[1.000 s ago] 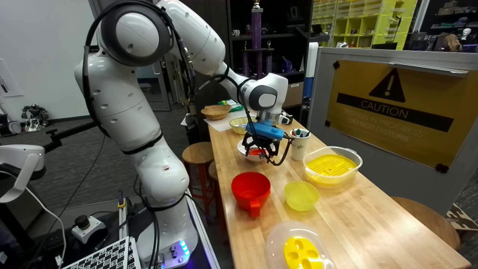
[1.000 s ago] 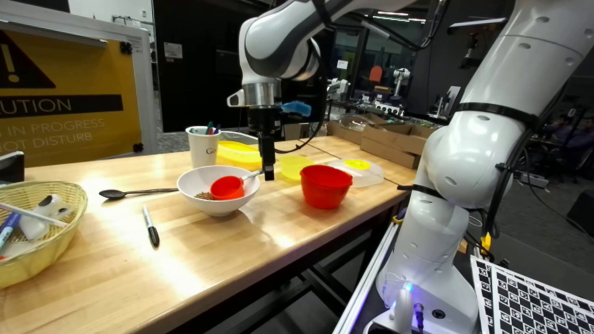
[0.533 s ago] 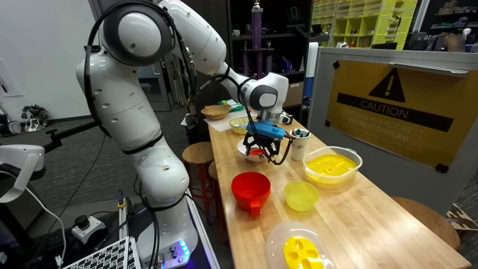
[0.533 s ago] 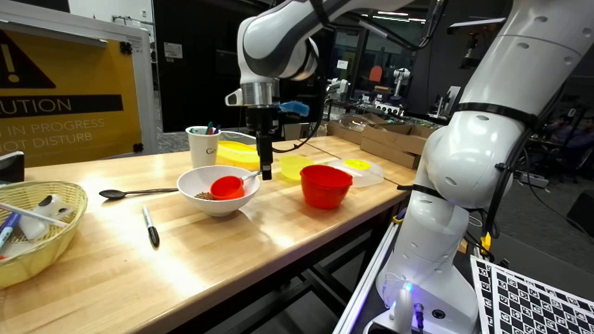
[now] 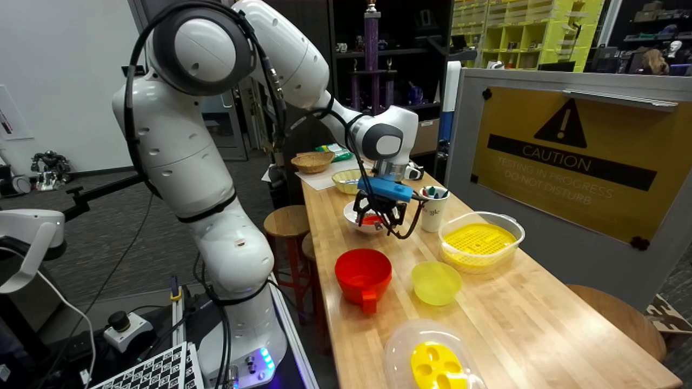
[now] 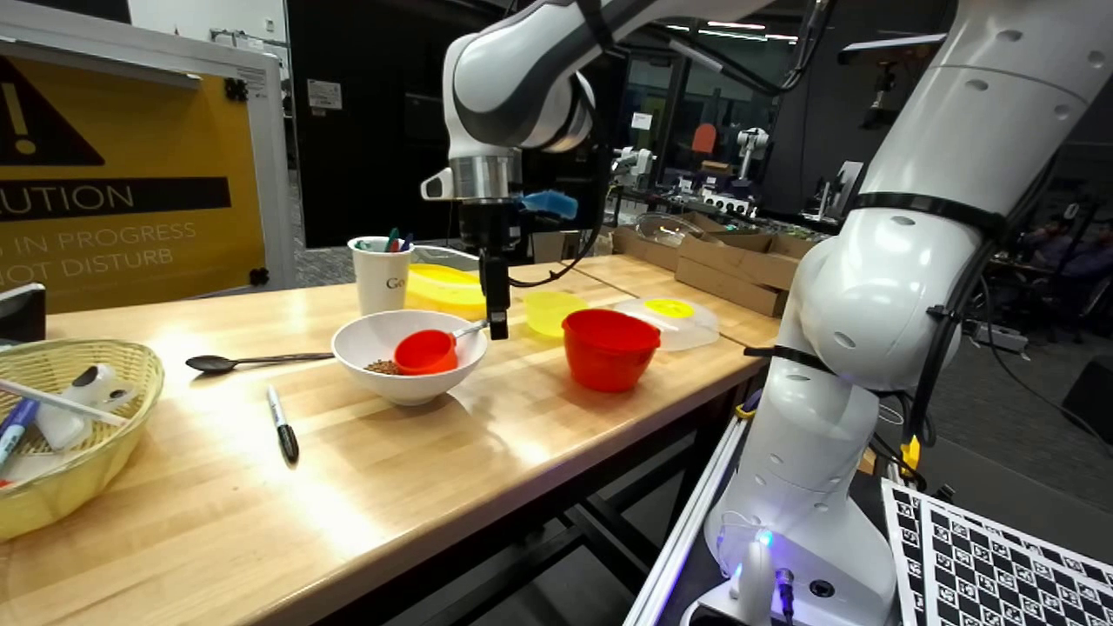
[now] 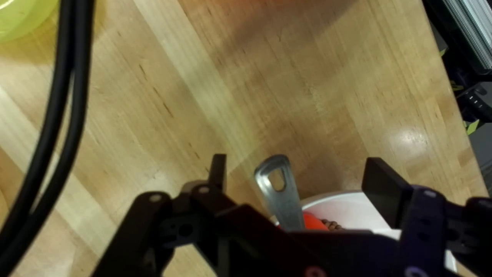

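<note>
Spread claw (image 7: 296,171), scoop handle (image 7: 287,204) between, bowl (image 7: 353,209) (partly hidden)

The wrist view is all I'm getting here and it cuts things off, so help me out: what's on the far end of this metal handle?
Observer: A red scoop, lying tilted inside the white bowl.
Operator: Okay, and am I tipped over or straight up and down?
Observer: In an exterior view, the fingers point nearly straight down.
Operator: Anything lying past the bowl, outside my picture?
Observer: Yes, a black spoon, its narrow end toward the bowl.
</note>
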You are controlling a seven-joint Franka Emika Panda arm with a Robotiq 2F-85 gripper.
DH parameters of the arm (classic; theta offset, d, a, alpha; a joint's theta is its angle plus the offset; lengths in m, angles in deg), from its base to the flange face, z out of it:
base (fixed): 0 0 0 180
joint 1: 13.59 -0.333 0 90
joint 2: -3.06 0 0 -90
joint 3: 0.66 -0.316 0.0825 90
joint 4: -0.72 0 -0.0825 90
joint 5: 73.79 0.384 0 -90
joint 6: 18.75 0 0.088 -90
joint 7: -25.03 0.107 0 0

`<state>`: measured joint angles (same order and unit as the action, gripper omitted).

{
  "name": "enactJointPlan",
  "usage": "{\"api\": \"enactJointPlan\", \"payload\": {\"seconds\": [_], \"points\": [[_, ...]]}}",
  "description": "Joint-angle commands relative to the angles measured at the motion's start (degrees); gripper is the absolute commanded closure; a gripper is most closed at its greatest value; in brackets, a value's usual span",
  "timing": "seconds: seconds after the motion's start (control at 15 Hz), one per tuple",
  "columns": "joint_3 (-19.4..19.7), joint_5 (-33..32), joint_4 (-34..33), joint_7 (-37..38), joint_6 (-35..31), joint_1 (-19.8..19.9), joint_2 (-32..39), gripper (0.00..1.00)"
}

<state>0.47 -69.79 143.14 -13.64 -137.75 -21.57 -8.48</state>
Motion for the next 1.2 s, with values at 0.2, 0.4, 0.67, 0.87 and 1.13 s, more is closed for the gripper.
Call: {"api": "enactJointPlan", "payload": {"seconds": [0.2,0.4,0.67,0.87,1.13], "points": [[-0.5,0.6,-1.2,-0.7,-0.3,0.7,1.2,0.62],[-0.6,0.4,-1.4,-0.6,-0.5,0.7,1.4,0.85],[-0.7,0.3,-1.4,-0.7,-0.5,0.7,1.2,0.97],[-0.7,0.2,-1.5,-0.7,-0.6,0.7,1.0,0.99],[-0.6,0.1,-1.7,-0.5,-0.4,1.0,1.0,0.99]]}}
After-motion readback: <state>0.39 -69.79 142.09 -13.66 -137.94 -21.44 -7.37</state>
